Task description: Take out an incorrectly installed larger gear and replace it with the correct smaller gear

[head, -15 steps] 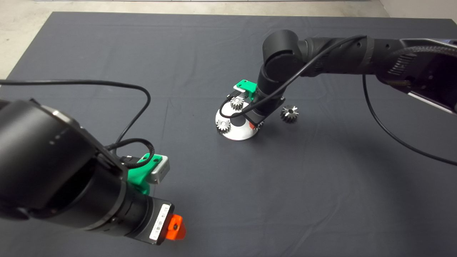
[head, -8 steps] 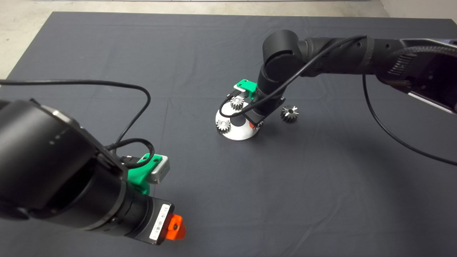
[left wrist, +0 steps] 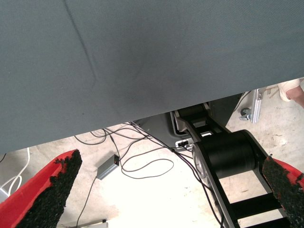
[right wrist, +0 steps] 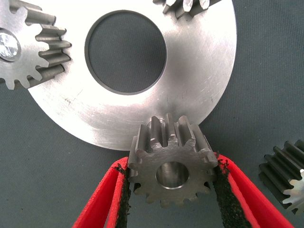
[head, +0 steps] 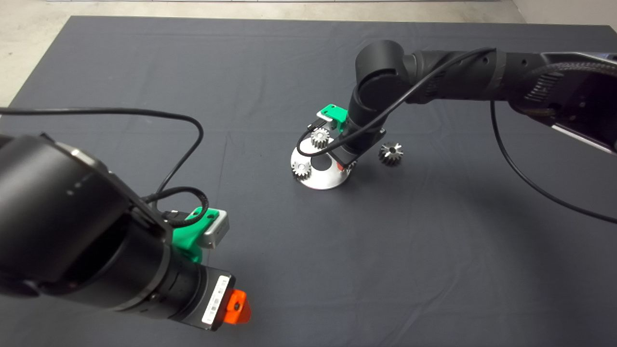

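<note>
**Right gripper pinches the small gear at the plate's rim**

Nearest the head camera, the left arm fills the lower left, its gripper (head: 236,308) mostly hidden behind the wrist; only a red tip shows. Its wrist view shows the fingers (left wrist: 52,190) spread wide with nothing between them, hanging past the mat's edge (left wrist: 142,61) over a concrete floor (left wrist: 142,194) with loose cables and part of the robot's black base.

Further out, the right arm (head: 434,77) reaches to mid-mat and covers its own gripper from above. Only its wrist view shows the grip: the right gripper (right wrist: 171,190) clamps the smaller gear (right wrist: 171,168) between its pads, at the edge of the round steel plate (right wrist: 199,80), which has a large centre hole. Whether the gear sits on a peg cannot be told. Two other spur gears (head: 301,169) (head: 320,139) stand on the plate, both cut off in the wrist view.

The larger gear (head: 391,153) lies on the mat just right of the plate, apart from it.
</note>
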`<state>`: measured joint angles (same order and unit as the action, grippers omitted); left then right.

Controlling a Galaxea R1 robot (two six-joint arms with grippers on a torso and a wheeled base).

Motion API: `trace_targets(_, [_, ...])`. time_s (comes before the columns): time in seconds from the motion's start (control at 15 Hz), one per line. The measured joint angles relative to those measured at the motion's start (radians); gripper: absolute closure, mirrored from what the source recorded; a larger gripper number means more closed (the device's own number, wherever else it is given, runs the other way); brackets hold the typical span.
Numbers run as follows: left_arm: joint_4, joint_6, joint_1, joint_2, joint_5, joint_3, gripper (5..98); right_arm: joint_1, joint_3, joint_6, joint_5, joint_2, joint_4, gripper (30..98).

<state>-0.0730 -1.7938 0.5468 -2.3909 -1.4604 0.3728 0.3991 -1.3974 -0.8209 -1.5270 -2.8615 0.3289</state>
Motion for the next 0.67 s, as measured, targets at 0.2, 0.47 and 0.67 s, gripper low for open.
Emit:
trace_targets(0.2, [0.000,0.000,0.000,0.000,0.000,0.000,5.4,0.000,0.000,-0.001,0.000,0.000,0.006,87.1])
trace_targets(0.47, [0.000,0.000,0.000,0.000,0.000,0.000,5.4,0.000,0.001,-0.004,0.000,0.000,0.008,87.1])
trace_targets(0.67, [0.000,0.000,0.000,0.000,0.000,0.000,5.4,0.000,0.001,-0.004,0.000,0.000,0.009,87.1])
